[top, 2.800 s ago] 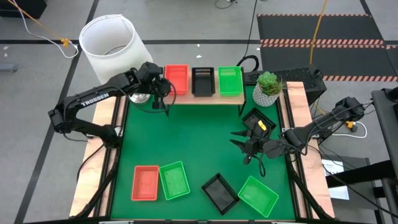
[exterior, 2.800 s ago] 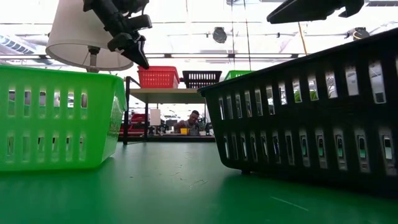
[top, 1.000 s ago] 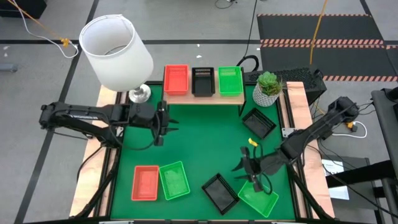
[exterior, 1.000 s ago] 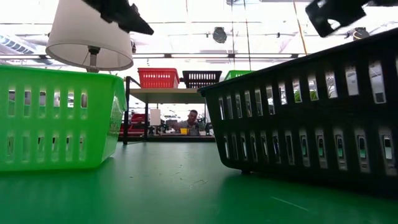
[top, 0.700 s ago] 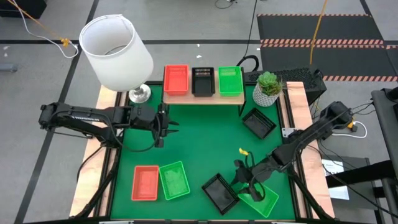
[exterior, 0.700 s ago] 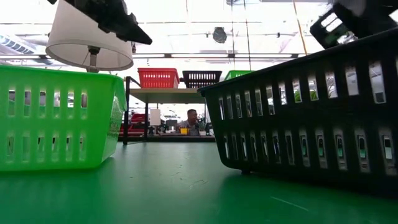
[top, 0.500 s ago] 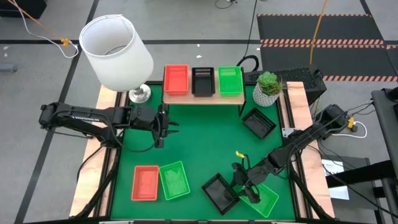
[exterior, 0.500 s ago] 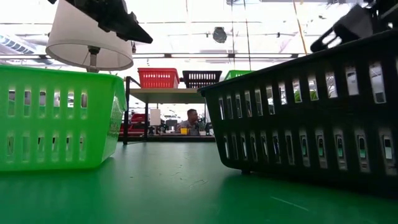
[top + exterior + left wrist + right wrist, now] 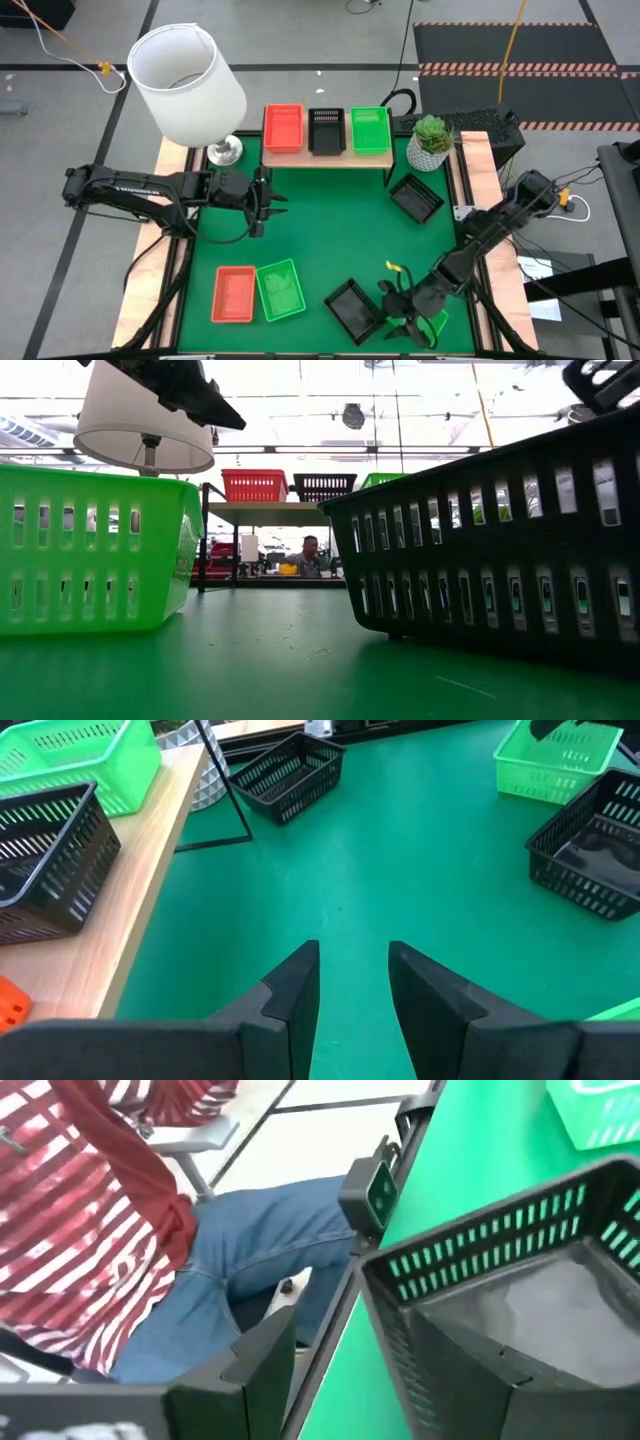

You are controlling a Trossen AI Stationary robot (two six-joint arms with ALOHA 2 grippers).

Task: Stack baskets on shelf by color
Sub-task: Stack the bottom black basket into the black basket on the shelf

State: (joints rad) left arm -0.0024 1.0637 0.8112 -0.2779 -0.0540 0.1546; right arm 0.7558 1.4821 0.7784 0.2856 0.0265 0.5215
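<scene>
- The shelf (image 9: 326, 152) is standing at the far end of the green table (image 9: 330, 230). It has a light wood top and thin black legs.
- Three baskets are sitting in a row on the shelf: a red basket (image 9: 283, 128), then a black basket (image 9: 326, 130) in the middle, then a green basket (image 9: 370, 129).
- More baskets are lying on the table, well away from the shelf. A second red basket (image 9: 234, 294) and a second green basket (image 9: 279, 289) are sitting side by side at the near end.
- A second black basket (image 9: 353, 308) is lying tilted near them. A third black basket (image 9: 415, 198) is lying just past the shelf's green end.
- A third green basket (image 9: 432, 325) is sitting at the near edge, mostly hidden under the right arm.
- The right gripper (image 9: 404, 318) is hanging over that green basket, next to the second black basket. Its fingers (image 9: 262, 1352) are spread wide and are not holding anything.
- The left gripper (image 9: 262, 201) is waiting in the air in front of the shelf's red end. Its fingers (image 9: 297, 990) are a little apart, with only green table between them.
</scene>
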